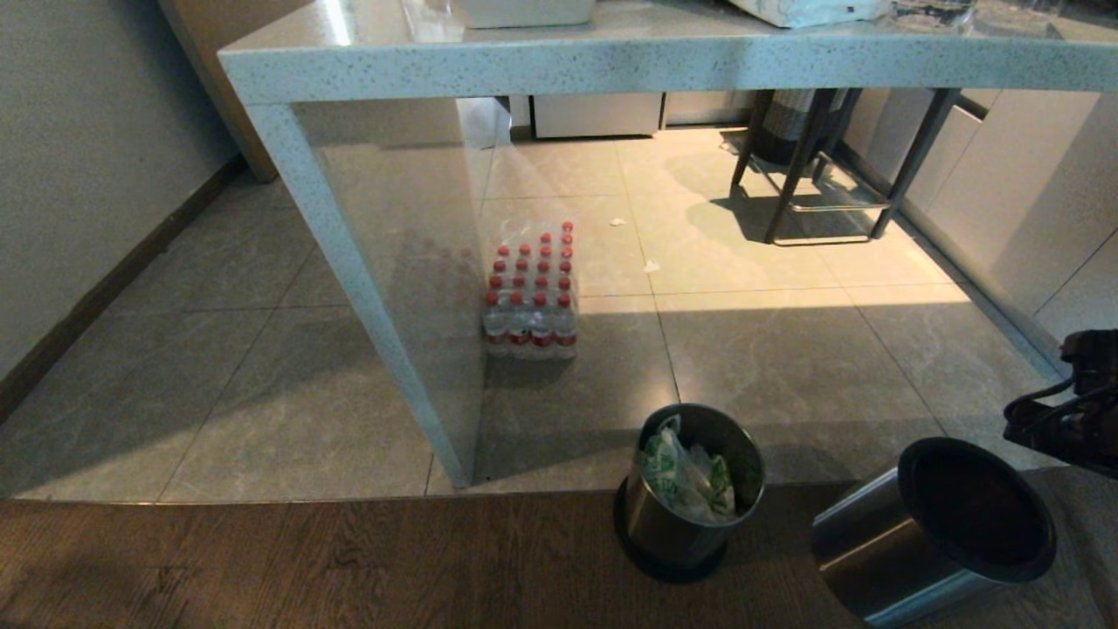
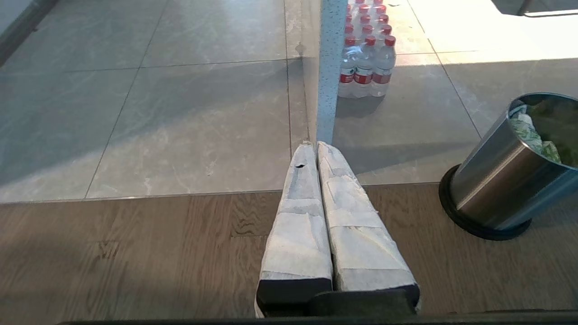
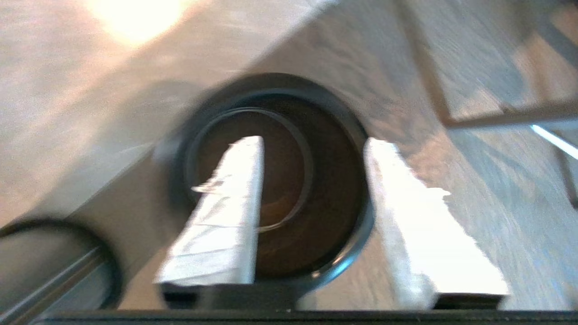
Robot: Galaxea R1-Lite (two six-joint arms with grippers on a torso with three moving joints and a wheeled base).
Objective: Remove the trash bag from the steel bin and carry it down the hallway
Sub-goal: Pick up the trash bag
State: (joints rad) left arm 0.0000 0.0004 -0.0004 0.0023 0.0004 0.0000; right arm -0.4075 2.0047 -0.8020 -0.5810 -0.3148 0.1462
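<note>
Bin w/ bag: steel bin [image 1: 690, 498] is standing upright on the wood floor [image 1: 262, 568], right at the seam where the wood is meeting the grey tile floor [image 1: 769, 349], just fwd-right of the tabletop's slab leg [image 1: 384, 297]. Trash bag [image 1: 686, 476], white w/ green print, is sitting crumpled inside it, top poking to about rim level, nothing touching it. In left wrist view the same bin [image 2: 505, 180] is showing at the frame edge, bag [image 2: 533, 135] visible inside.

Second bin [image 1: 935, 533], also steel w/ black rim, is standing upright on the wood, to the right of the first one, dark mouth facing up toward the cam; interior looking bare. The two bins are near but apart.

Right hand [image 3: 311, 203] is hovering over that second bin's mouth [image 3: 275, 180], fingers [image 3: 226, 216] standing moderately apart, gripping nothing; view is blurring. In head view only a dark part of the right arm [image 1: 1070, 411] is showing at the right edge, above the second bin.

Left hand [image 2: 316, 149] is hanging low over the wood floor, pointing at the slab leg, fingers [image 2: 298, 216] pressed together, holding nothing.

Misc: shrink-wrapped pack of red-capped water bottles [image 1: 533, 293] is sitting on tile under the tabletop [image 1: 559, 61]. Dark-framed stool [image 1: 830, 166] is standing further back. Small scraps [image 1: 651, 266] are lying on the tile. Sun patch is falling across the tile.
</note>
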